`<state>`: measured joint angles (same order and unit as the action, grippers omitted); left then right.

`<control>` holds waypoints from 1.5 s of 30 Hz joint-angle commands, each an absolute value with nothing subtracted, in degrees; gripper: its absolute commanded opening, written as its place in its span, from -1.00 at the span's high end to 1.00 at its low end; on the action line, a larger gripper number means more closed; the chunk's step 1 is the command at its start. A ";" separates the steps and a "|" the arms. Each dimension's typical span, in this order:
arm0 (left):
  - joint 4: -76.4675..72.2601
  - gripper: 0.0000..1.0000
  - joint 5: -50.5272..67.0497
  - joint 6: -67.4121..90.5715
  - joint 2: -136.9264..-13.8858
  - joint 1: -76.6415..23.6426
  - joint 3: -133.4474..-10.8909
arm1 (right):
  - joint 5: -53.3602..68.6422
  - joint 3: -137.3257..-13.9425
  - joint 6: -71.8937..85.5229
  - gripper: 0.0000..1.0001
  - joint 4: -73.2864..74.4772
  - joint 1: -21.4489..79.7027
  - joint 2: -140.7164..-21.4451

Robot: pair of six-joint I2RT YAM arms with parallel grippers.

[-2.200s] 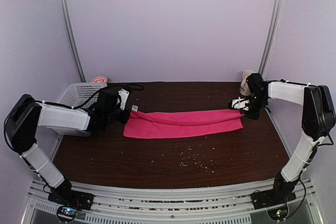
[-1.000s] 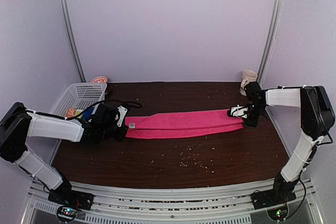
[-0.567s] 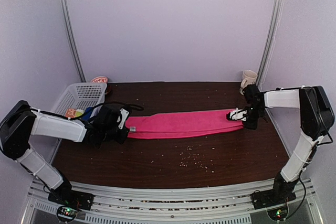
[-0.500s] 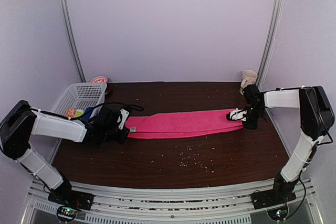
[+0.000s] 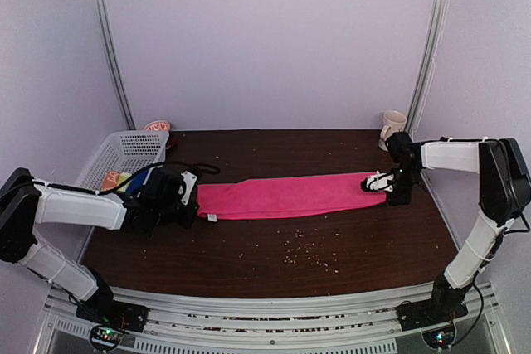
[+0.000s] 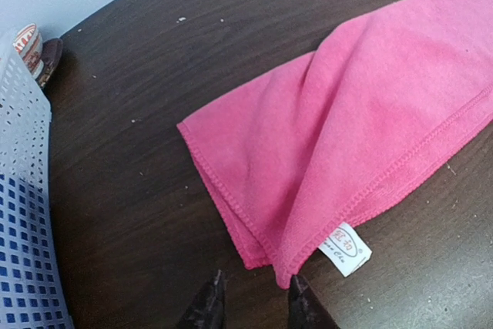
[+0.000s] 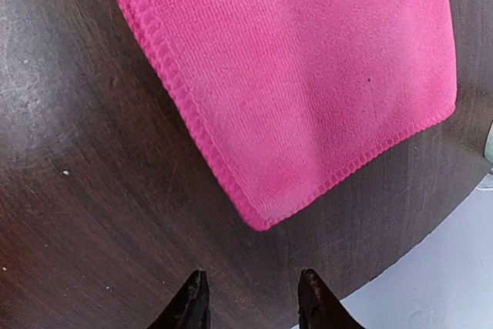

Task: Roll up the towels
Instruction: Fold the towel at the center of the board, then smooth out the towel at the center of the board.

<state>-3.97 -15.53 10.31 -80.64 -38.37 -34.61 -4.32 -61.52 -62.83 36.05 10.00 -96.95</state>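
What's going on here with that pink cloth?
Two robot arms are working on a pink towel, which is folded into a long strip and lies flat on the dark table. The left fingers sit at its left end and the right fingers at its right end, both open and not gripping it. It isn't rolled yet.

L end effector (image 6: 251, 303), R end effector (image 7: 251, 298): now off pink towel (image 5: 290, 196), jaws apart

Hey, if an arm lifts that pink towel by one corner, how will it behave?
Probably floppy: the pink towel lies folded with soft creases, so it would likely drape. Likely light and unlikely to slide freely, given its napped fabric on the table.
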 commanded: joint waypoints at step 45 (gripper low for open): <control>2.01 -0.18 -21.07 9.31 -112.15 -28.70 -63.78 | -13.45 -63.64 -31.55 -0.02 27.05 15.11 -107.69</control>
<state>-0.30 -19.77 10.57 -109.73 -29.47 -61.04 -10.35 -65.06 -32.53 26.63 15.00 -105.84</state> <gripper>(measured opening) 0.590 0.509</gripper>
